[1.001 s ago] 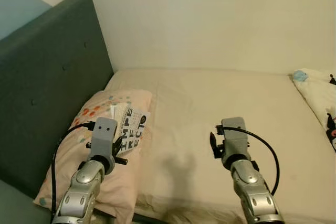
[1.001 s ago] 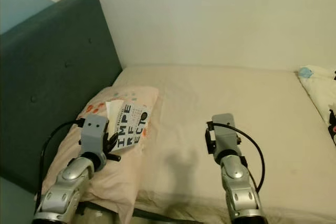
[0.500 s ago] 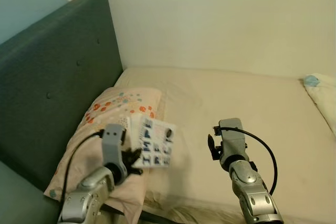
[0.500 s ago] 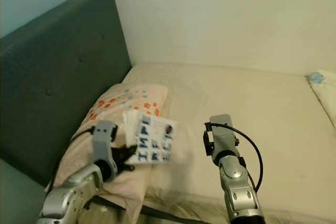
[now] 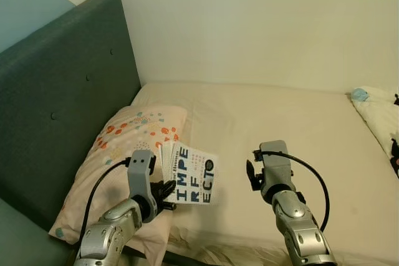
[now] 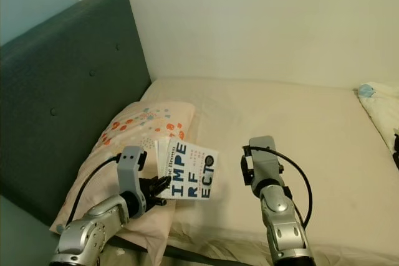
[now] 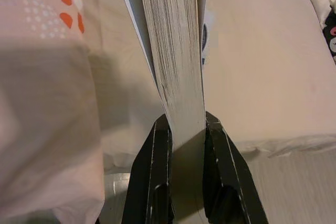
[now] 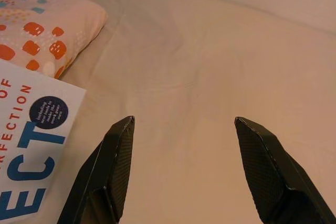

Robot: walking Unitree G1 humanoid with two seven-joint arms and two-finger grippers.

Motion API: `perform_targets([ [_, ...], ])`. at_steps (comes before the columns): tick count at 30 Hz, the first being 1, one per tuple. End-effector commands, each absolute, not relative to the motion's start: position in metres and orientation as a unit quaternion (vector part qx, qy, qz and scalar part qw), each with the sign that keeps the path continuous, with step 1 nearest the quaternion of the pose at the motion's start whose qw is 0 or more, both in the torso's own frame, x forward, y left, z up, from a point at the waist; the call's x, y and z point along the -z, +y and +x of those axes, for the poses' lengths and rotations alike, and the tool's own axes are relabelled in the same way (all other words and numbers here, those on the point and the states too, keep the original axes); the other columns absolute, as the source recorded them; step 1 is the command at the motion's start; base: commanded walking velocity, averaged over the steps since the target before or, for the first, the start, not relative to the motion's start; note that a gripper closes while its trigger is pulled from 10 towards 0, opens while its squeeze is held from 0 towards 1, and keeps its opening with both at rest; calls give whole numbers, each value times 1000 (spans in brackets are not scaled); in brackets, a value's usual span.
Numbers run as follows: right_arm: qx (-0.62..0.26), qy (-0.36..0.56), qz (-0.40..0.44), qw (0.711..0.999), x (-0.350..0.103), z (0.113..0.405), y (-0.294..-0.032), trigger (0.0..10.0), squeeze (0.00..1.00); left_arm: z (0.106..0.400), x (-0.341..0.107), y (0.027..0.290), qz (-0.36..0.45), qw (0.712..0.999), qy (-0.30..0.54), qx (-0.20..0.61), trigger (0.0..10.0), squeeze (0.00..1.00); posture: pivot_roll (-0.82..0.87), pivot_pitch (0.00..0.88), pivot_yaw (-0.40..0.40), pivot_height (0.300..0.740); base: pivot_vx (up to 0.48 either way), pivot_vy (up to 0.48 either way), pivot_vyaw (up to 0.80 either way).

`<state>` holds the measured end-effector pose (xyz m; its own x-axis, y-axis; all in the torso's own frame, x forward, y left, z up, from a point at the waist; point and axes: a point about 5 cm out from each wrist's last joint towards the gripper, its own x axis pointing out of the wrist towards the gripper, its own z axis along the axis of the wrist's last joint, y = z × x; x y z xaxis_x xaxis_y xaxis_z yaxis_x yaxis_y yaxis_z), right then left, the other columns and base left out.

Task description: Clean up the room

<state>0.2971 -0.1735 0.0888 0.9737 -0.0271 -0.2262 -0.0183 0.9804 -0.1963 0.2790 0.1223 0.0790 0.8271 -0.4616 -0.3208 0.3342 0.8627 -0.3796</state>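
Book (image 5: 192,182): white paperback held off the bed, upright on edge, cover facing the head camera, just past the pillow's (image 5: 118,154) inner edge, over the sheet at about 7 o'clock in the head view. Left gripper (image 7: 181,145) clamped on the page block near its lower edge; covers splay a little either side of the fingers (image 7: 156,182).

Step in hand, by my reading: book picked up, carry-away not yet done. Next move calls for keeping the pinch firm, since the pages could slide, and finding a proper place for it off the bed.

Right gripper (image 8: 181,169) hovers at 5 o'clock over bare sheet (image 5: 287,123), fingers spread wide, holding nothing.

Writing: large blue and black letters "IMPE / RF / ECT"; dark round badge and a line along the spine edge too small to read.
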Motion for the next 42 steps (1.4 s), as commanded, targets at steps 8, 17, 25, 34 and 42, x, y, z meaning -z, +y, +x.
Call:
perform_targets([
  [8, 3, 124, -91, 988, -85, 292, -173, 10000, 0, 290, -77, 121, -149, 945, 225, 187, 10000, 0, -98, 81, 34, 652, 0, 0, 0],
  [17, 2, 126, -88, 988, -84, 290, -172, 10000, 0, 293, -78, 121, -141, 947, 227, 178, 10000, 0, -94, 94, 39, 612, 0, 0, 0],
  [25, 1, 125, -96, 987, -85, 288, -172, 10000, 0, 292, -80, 119, -133, 947, 231, 181, 10000, 0, -85, 116, 40, 603, 0, 0, 0],
  [34, 4, 123, -95, 988, -87, 284, -173, 10000, 0, 286, -80, 119, -121, 944, 238, 194, 10000, 0, -66, 166, 43, 603, 0, 0, 0],
  [42, -18, 105, -93, 990, -102, 290, -169, 10000, 0, 294, -93, 125, -208, 936, 232, 165, 10000, 0, -63, 213, 43, 603, 0, 0, 0],
])
